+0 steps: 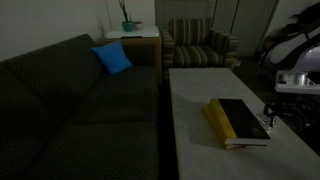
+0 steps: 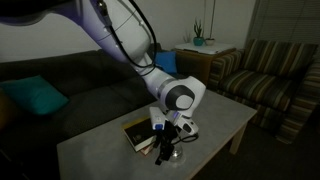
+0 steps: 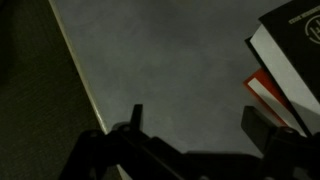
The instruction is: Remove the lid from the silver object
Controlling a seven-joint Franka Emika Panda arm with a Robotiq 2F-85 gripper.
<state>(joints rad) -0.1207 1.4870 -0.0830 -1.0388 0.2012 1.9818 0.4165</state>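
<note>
Bending down in an exterior view, the white robot arm [image 2: 122,38] held its black gripper [image 2: 167,150] low over the pale grey table [image 2: 220,120], fingers [image 3: 135,118] spread wide in the wrist view, grasping nothing. We made out the small silver round container [image 2: 177,156] as a dim glint just beside the fingertips, near the black yellow-edged book [image 2: 136,132]; its lid was too dark to judge.

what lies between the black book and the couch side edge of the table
Nothing. In an exterior view, the stretch of table between the black book and the edge by the couch is bare grey top.
</note>
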